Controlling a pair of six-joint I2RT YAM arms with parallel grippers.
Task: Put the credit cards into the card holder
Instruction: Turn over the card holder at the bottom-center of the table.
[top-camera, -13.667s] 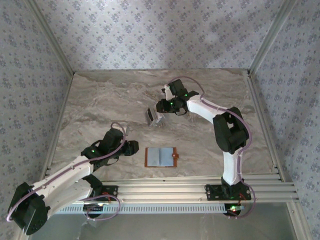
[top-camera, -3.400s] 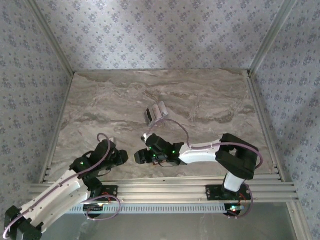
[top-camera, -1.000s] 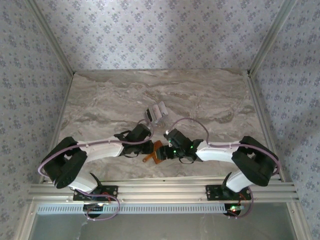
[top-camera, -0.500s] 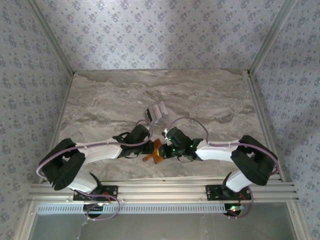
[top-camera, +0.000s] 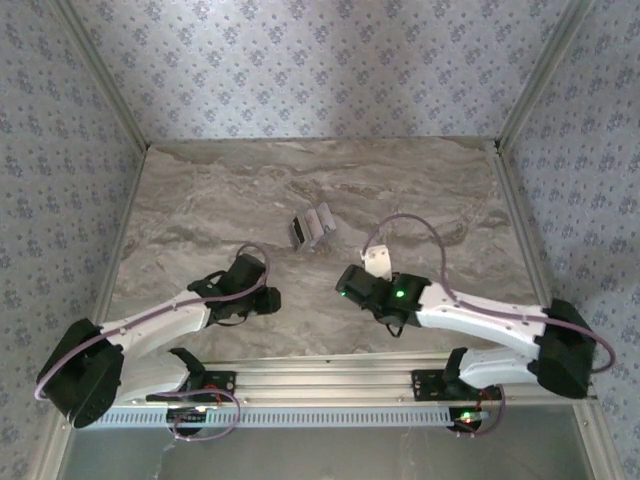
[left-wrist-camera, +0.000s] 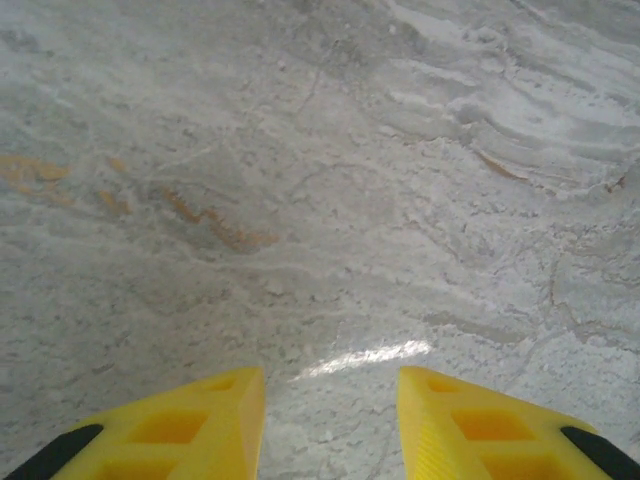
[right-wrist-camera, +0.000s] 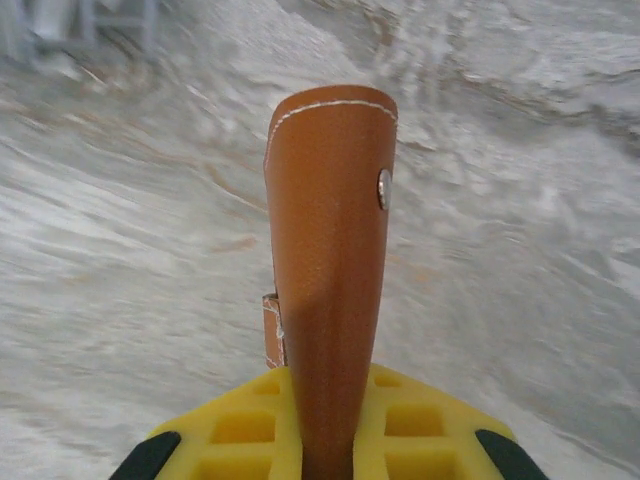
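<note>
The credit cards (top-camera: 311, 228) stand as a small white-and-dark cluster at mid-table, beyond both arms. In the right wrist view the tan leather card holder (right-wrist-camera: 330, 200) is folded shut and stands on edge, clamped between the yellow jaws of my right gripper (right-wrist-camera: 330, 410); a metal stud shows near its top. From above, the right gripper (top-camera: 343, 283) sits right of centre and hides the holder. My left gripper (top-camera: 272, 300) is left of centre, apart from it. Its yellow fingers (left-wrist-camera: 225, 420) are spread, and the left gripper (left-wrist-camera: 330, 385) has bare marble between them.
The marble table (top-camera: 200, 200) has walls on three sides and an aluminium rail (top-camera: 330, 375) along the near edge. The cards appear blurred at the top left of the right wrist view (right-wrist-camera: 90, 25).
Both grippers were together on the card holder at mid-table. The left has opened, let go and drawn back left. The right has shut on the holder and carried it slightly right.
</note>
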